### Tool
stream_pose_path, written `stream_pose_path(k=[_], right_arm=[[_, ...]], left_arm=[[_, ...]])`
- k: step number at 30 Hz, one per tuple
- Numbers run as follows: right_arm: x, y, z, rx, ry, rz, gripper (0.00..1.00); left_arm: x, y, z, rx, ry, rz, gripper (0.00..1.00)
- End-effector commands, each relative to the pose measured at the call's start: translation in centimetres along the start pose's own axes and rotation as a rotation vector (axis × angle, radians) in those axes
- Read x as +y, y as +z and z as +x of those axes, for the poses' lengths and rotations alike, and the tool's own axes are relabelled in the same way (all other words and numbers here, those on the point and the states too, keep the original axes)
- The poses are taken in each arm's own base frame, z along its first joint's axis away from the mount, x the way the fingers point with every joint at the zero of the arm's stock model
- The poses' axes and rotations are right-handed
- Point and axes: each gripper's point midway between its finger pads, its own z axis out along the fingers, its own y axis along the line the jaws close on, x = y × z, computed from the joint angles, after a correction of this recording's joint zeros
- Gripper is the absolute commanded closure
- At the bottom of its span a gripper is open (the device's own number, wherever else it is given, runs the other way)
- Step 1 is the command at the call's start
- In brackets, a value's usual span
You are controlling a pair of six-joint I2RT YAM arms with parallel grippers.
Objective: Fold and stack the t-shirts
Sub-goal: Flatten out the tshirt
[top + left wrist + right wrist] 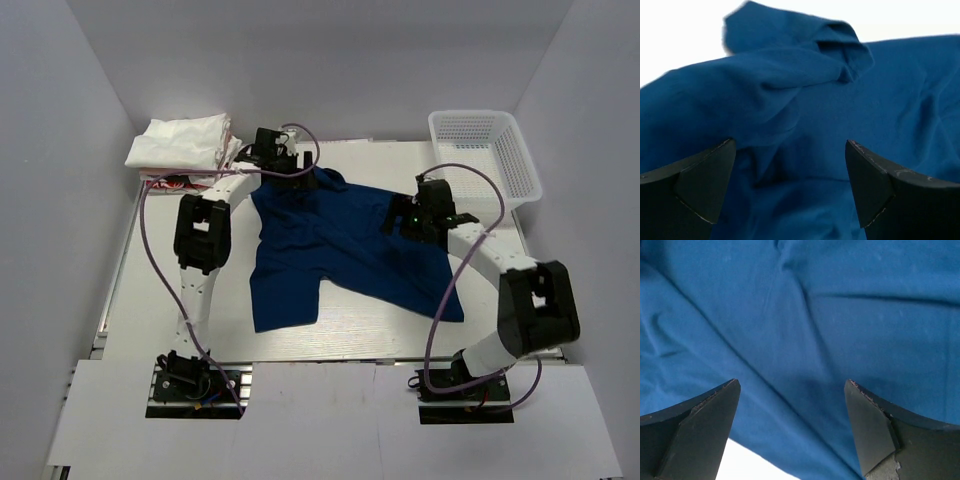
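The navy t-shirt (330,250) lies spread and rumpled across the middle of the worktop (350,345), the folded white t-shirts (180,143) stacked at its far left corner, a white mesh basket (487,152) at the far right. The left tool (790,160) stands released over the shirt's bunched far edge, the right tool (791,400) released over its right side, with nothing between the fingers of either.
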Motion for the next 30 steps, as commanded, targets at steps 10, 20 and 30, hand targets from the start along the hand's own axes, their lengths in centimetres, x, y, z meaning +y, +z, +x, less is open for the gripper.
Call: stream_pose_path(k=[10, 20, 30], right_arm=[[-0.1, 7.6, 0.6, 0.104, 0.016, -0.014, 0.10], [-4.3, 7.2, 4.9, 0.180, 0.055, 0.154, 0.10], [-2.5, 5.9, 2.5, 0.133, -0.044, 0.098, 0.10]], left_arm=[[0.5, 4.6, -2.3, -0.095, -0.091, -0.004, 0.00], [15.5, 0.3, -1.6, -0.220, -0.521, -0.706, 0.00], [12.5, -1.5, -5.6, -0.208, -0.492, -0.348, 0.00]])
